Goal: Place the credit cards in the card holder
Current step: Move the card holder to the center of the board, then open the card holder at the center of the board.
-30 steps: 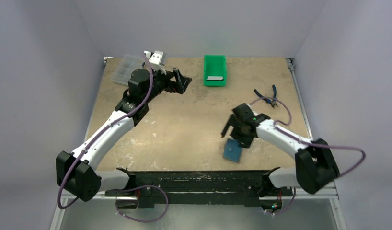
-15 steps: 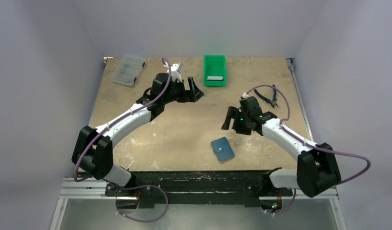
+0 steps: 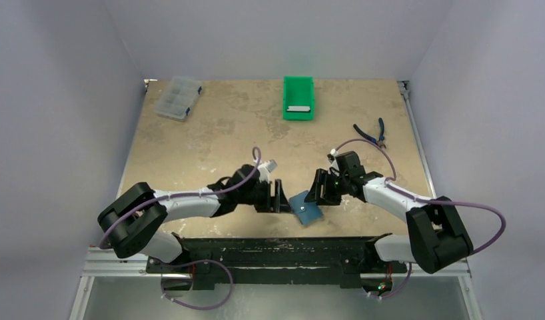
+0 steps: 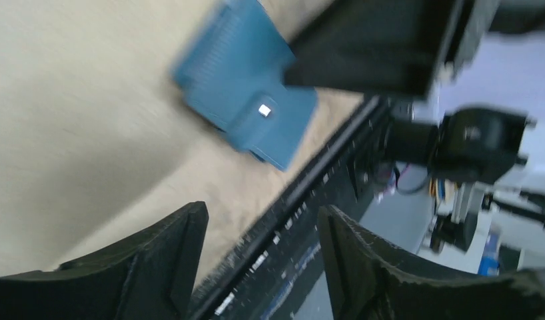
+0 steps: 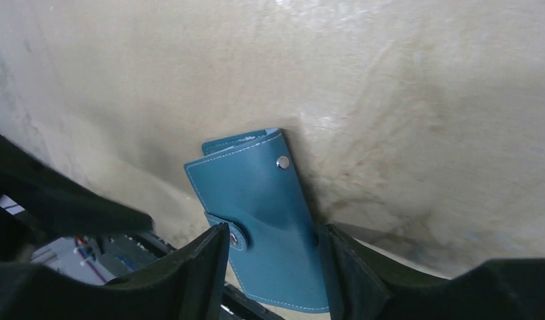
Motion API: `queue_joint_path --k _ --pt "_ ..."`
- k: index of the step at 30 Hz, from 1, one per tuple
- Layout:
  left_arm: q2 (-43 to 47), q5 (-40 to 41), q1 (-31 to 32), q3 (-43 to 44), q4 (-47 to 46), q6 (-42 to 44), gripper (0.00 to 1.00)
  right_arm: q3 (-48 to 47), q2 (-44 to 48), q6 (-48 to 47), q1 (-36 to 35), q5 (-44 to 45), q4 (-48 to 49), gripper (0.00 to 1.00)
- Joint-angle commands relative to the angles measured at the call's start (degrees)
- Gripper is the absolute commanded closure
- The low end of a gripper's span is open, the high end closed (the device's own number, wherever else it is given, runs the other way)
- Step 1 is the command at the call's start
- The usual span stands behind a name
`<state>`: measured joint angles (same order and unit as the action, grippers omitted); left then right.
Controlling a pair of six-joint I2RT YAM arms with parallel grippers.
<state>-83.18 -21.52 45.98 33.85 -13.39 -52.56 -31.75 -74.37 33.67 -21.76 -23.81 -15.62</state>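
The teal card holder [image 3: 307, 209] lies closed on the table near the front edge, with its silver snap stud [image 5: 282, 162] facing up. My right gripper [image 3: 315, 194] is open and low over it. Its fingers straddle the holder [image 5: 266, 200] in the right wrist view. My left gripper [image 3: 281, 197] is open and empty just left of the holder. The left wrist view is blurred and shows the holder [image 4: 246, 107] ahead of the left gripper [image 4: 263, 223]. One grey card [image 3: 299, 108] lies in the green bin [image 3: 298, 85] at the back. Other cards are not visible.
A clear compartment box [image 3: 178, 98] sits at the back left. Blue-handled pliers [image 3: 371, 133] lie at the right. The black front rail [image 3: 276, 250] runs just below the holder. My left finger [image 5: 56, 200] shows at the left in the right wrist view.
My left arm swung from the back of the table to the front, beside the holder. My right gripper lifted off the holder, then came back low over it.
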Motion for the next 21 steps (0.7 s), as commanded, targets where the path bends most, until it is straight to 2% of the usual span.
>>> queue_joint_path --k 1,7,9,11,14,17,21 --pt "1.9 5.7 6.9 -1.7 -6.1 -4.9 0.39 0.4 -3.6 2.1 -2.8 -5.5 9.3 0.44" --pt "-3.7 9.6 7.5 -1.3 -8.4 -6.9 0.64 1.8 -5.4 4.6 -5.2 -5.1 14.4 0.51" --pt "-5.6 11.0 7.4 -0.8 -8.8 -7.4 0.77 2.3 -4.4 3.8 -5.2 -2.2 13.6 0.53" --pt "-7.2 12.8 7.4 -0.8 -9.3 -8.2 0.85 3.1 -3.7 3.0 -5.1 1.4 12.1 0.56" --pt "-9.4 14.7 7.3 -0.8 -9.1 -8.6 0.90 4.5 -3.8 2.1 -5.2 1.2 12.7 0.57" --pt "-10.4 15.7 7.3 -1.5 -9.5 -9.5 0.93 5.6 -4.6 1.6 -5.2 -1.9 14.9 0.47" --pt "-11.2 15.9 7.3 -2.2 -9.8 -10.1 0.94 6.4 -7.1 2.2 -5.2 -9.0 20.1 0.46"
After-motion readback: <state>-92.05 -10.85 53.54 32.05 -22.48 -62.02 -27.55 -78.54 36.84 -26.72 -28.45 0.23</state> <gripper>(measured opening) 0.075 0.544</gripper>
